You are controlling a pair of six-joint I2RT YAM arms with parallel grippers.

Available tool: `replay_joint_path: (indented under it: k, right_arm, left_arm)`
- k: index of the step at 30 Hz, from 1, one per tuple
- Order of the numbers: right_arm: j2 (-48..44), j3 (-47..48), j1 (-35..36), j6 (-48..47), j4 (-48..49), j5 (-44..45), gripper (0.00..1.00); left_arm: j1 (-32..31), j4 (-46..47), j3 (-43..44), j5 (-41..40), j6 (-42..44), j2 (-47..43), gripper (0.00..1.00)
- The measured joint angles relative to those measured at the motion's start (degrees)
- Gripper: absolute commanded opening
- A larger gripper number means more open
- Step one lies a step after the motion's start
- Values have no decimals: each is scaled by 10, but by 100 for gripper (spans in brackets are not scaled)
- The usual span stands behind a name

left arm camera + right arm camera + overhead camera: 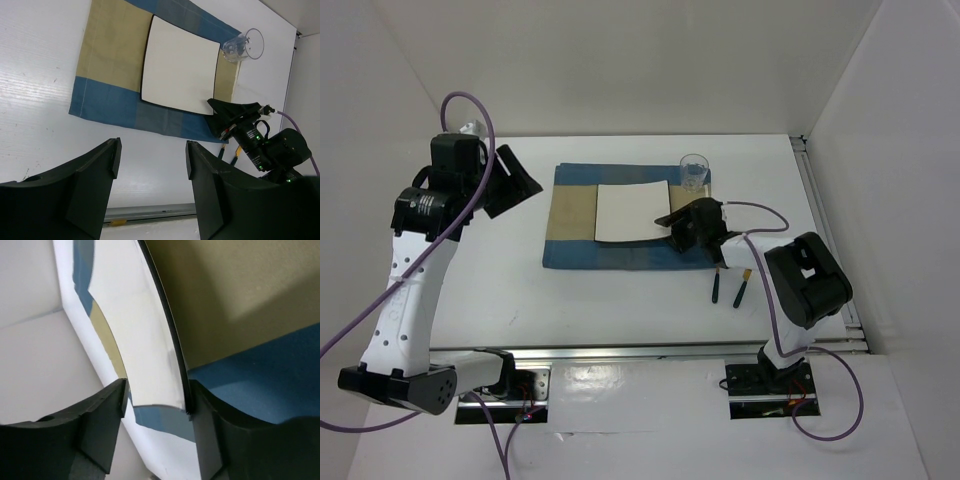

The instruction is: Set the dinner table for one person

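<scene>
The worktop [620,300] spreads under the placemat [570,215], with the plate [632,212] centred on it as the setting's base. The right end effector [670,220] straddles the plate's rim, fingers apart. The left end effector [518,183], also apart, hovers left of the placemat.

- The top view is bright and evenly lit from above; the white worktop [620,300] and the walls [620,60] come close to washing out, and the shadows on the worktop are soft and faint.
- A glossy strip [620,385] at the near edge throws back pale glare.
- In the left wrist view the left tool [152,157] is a dark, almost featureless shape, while the placemat [110,60] beyond it is sharp.
- In the right wrist view the right tool [157,400] is soft and out of focus. The rim of the plate [145,340] bows with lens distortion and its surface shines. A broad shadow crosses the placemat.
</scene>
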Motion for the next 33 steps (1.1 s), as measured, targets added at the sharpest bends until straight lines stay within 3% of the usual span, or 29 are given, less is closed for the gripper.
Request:
replay_joint_path:
  k: [9,13,18,22,26,28,29,30,33]
  right_arm:
    - [-1,8,0,-26,-49,1,100]
    - [-10,13,0,-49,-73,1,100]
    - [-37,46,1,-98,-141,4,96]
    - [-104,59,4,-145,-207,24,89]
    - [-208,90,-8,-200,-312,67,81]
    - [-244,129,-33,-231,-381,90,72]
    - [-257,151,-54,-244,-417,103,60]
    - [-265,163,-71,-256,-442,113,57]
    - [-290,174,-134,-283,-518,130,55]
  left_arm:
    - [0,1,-7,0,0,1,71]
    - [0,8,-15,5,3,1,71]
    - [-7,9,-18,3,18,19,72]
    - [-50,3,-13,-19,32,60,68]
    - [-149,-10,6,-54,43,137,67]
    - [-204,-7,8,-59,42,172,65]
    - [-239,-6,10,-55,42,194,64]
    - [-259,-1,12,-52,42,209,62]
    - [-327,25,23,-17,42,268,59]
